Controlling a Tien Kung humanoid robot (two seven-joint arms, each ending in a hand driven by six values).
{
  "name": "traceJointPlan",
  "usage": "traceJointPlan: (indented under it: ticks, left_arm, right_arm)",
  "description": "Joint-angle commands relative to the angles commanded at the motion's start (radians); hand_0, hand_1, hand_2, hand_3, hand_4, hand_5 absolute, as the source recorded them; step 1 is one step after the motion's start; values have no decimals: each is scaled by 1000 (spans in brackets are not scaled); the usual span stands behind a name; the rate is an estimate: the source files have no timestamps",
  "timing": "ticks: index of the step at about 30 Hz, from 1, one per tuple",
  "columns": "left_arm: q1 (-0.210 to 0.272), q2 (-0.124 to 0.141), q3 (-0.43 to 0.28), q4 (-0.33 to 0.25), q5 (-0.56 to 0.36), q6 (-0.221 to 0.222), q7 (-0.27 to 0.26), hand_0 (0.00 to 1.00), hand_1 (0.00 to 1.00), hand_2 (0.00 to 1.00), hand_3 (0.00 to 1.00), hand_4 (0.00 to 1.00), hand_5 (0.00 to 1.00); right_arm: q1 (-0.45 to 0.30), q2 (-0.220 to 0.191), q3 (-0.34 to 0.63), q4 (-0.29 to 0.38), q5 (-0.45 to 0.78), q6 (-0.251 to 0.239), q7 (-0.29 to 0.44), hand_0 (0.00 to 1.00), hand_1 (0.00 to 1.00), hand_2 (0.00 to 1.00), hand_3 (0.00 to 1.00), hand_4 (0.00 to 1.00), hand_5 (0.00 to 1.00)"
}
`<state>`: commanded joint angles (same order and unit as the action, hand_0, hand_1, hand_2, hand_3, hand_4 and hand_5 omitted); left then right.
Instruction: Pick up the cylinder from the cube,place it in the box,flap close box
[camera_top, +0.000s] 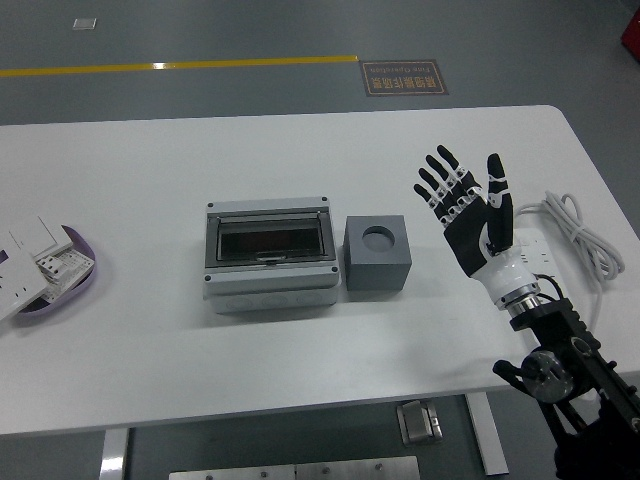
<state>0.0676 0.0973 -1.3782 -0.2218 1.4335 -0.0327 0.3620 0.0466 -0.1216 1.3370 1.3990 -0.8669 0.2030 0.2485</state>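
Cylinder is the puzzle from where I stand: the dark grey cube (377, 252) shows only a round recess on top, and whether anything sits in it I cannot tell. Just left of the cube lies the grey plastic box (269, 255) with its tinted flap down. The black five-fingered right hand (469, 212) hovers to the cube's right, nearest it, fingers spread, holding nothing. No left hand shows.

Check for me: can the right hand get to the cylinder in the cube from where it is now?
Probably yes. The right hand is open, fingers spread, just right of the cube, and the bare table lies between them. The cylinder sits in the cube's top, uncovered from above.
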Motion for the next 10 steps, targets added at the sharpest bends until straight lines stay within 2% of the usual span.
traceJointPlan:
  ticks: [5,10]
  left_arm:
    - [-4,11,-5,-1,2,1,-1,599,584,561,601,661,214]
    - [-5,7,-2,-1,-8,2,-4,599,584,561,601,661,214]
  right_arm:
    - [-2,-1,9,-14,0,0,-3,998,998,998,998,998,998]
    - [-7,3,27,-19,-3,-3,-2,998,998,998,998,998,998]
